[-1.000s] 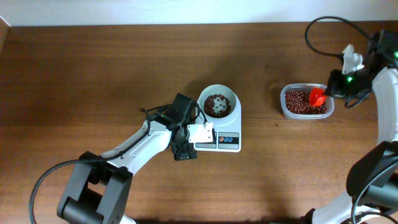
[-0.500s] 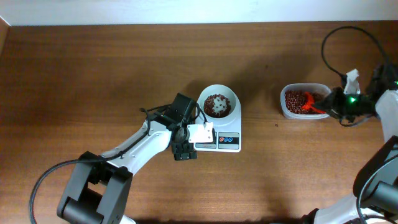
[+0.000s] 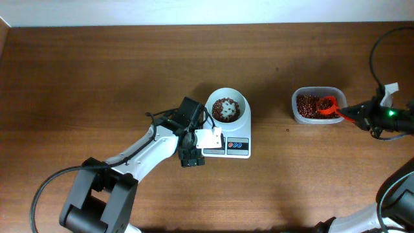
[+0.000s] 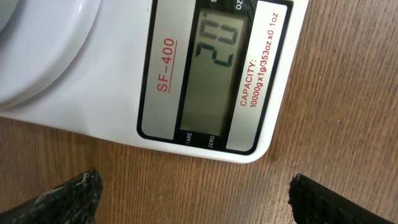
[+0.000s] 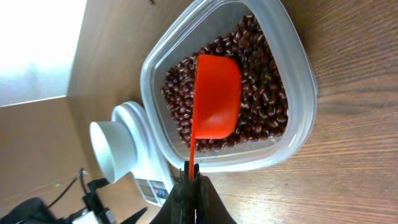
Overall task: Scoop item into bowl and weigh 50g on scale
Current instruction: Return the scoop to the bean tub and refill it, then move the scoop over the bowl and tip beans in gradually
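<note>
The white bowl (image 3: 226, 107) stands on the white scale (image 3: 234, 146) and holds some red-brown beans (image 3: 225, 109). The scale display (image 4: 210, 73) reads 20. More beans (image 3: 312, 107) fill the clear tub (image 3: 317, 119); they also show in the right wrist view (image 5: 261, 93). My right gripper (image 3: 365, 114) is shut on the thin handle of an orange scoop (image 3: 328, 105), whose bowl lies over the beans in the tub (image 5: 216, 93). My left gripper (image 3: 192, 155) is open and empty, hovering by the scale's display edge, its fingertips (image 4: 196, 199) wide apart over bare wood.
The wooden table (image 3: 97, 77) stretches left and behind. The tub (image 5: 292, 149) sits right of the scale, with the bowl (image 5: 112, 149) seen beyond it. A black cable (image 3: 378, 52) loops near my right arm.
My right arm has swung out to the right and lowered, drawing the scoop flatter across the tub's right side. The left arm, bowl and scale have not moved.
</note>
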You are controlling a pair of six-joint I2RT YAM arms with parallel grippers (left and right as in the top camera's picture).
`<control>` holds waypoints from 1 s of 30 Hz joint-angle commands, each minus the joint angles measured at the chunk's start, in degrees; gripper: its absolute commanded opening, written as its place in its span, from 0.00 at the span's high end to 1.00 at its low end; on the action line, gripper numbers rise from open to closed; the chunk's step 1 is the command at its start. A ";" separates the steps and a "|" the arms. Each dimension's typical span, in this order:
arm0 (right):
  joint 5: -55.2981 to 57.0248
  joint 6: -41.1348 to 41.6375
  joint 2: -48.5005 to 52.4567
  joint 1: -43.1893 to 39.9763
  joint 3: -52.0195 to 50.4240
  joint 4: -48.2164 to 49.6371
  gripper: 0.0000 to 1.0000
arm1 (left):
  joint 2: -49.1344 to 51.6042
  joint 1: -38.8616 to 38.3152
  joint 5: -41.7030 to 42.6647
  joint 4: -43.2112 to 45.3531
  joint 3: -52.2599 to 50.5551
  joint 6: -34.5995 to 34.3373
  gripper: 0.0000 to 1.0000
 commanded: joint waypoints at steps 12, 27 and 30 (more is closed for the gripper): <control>-15.19 -7.56 0.50 -2.40 -0.31 -2.32 0.96 | -0.83 0.02 1.22 -0.04 -0.39 -0.74 0.01; -25.94 -8.41 0.50 12.72 -0.31 -0.87 0.96 | -0.83 0.02 1.22 -0.04 -0.39 -0.74 0.01; -25.94 -8.41 0.50 18.71 -0.31 0.35 0.96 | -0.83 0.02 1.22 -0.04 -0.39 -0.74 0.01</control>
